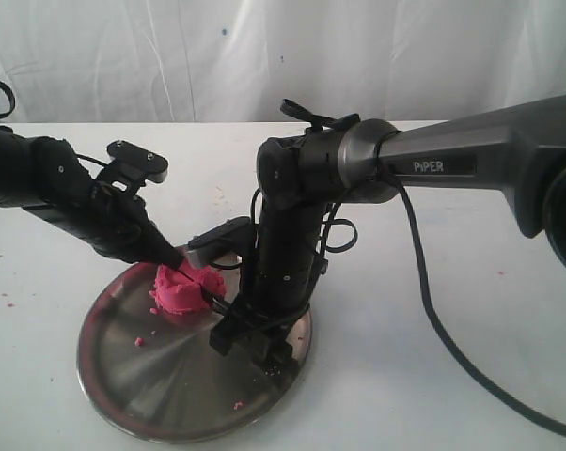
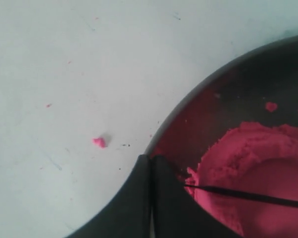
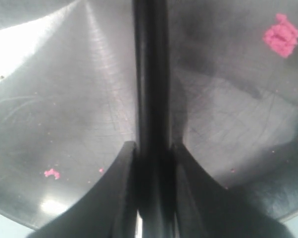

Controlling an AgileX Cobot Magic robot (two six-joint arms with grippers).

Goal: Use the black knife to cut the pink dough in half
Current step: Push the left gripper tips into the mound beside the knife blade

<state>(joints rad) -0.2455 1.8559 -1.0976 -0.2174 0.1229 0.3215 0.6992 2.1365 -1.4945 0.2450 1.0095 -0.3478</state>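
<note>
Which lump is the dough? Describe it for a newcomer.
Find the round steel plate on the white table. At its far side lies the pink dough, a grainy bright mound. Unlike the tiny pink crumbs nearby, it is a big lump.

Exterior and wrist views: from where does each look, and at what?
Exterior view: raised beside the table, looking down on the steel plate; both arms show.
Left wrist view: past the shut left gripper to the pink dough.
Right wrist view: down the black knife in the right gripper onto the plate.
Both wrist views share the plate and knife.
</note>
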